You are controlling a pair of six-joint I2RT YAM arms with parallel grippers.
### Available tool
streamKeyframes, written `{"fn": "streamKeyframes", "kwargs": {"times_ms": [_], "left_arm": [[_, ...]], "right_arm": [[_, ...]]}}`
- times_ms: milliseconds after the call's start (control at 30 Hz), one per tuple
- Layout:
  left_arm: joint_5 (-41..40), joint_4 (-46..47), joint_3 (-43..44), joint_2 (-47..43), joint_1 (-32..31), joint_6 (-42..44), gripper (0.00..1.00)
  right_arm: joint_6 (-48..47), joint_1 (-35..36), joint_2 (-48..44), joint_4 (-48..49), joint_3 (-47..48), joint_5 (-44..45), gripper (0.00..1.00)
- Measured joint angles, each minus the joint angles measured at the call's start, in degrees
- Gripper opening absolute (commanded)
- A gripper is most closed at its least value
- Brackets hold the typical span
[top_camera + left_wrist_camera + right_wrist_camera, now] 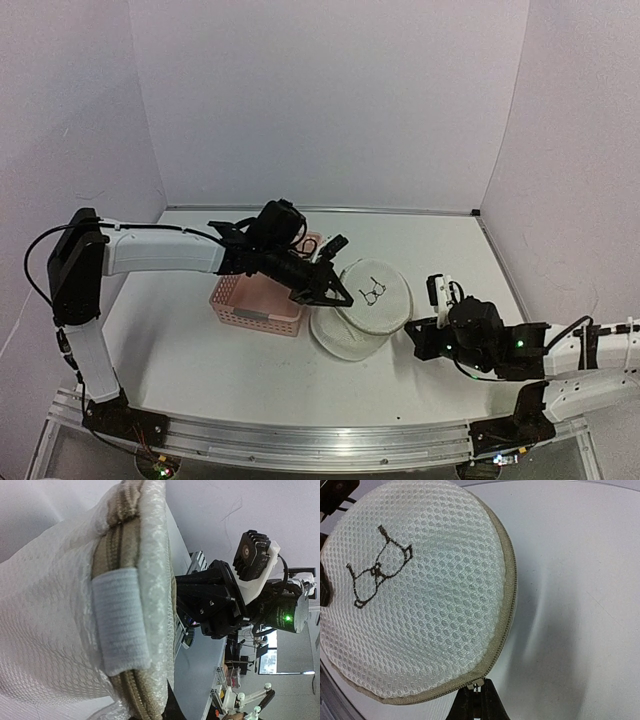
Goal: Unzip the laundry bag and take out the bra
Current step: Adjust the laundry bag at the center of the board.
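The white mesh laundry bag [362,308] lies right of the pink basket, tilted, with its black bra drawing [372,291] facing up. My left gripper [336,291] is shut on the bag's left rim. In the left wrist view the beige zipper tape [116,545] and a white fabric tab [120,620] are seen up close, and only one dark fingertip [184,707] shows. My right gripper [413,336] is at the bag's right edge. In the right wrist view it [480,700] is shut on the zipper pull [479,684]. The zipper looks closed. The bra is hidden.
The pink slotted basket [255,300] stands just left of the bag, under my left arm. White walls enclose the table's back and sides. My right arm's black wrist [215,600] shows close behind the bag in the left wrist view.
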Motion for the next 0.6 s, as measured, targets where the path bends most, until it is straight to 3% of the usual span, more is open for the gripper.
{"fn": "streamKeyframes", "kwargs": {"times_ms": [167,300,600], "left_arm": [[0.44,-3.89,3.19,2.4,0.96,2.38,0.0],[0.83,-6.47,5.22,3.63,3.06,3.56,0.08],[0.33,-8.2,9.22,5.97,7.37,4.61,0.1]], "right_arm": [[1.49,2.36,-0.52,1.81,-2.73,-1.18,0.0],[3.69,5.6,1.2,5.86,-2.82,-1.18,0.0],[6.62,9.16,18.88,12.81,4.87,-1.44,0.0]]}}
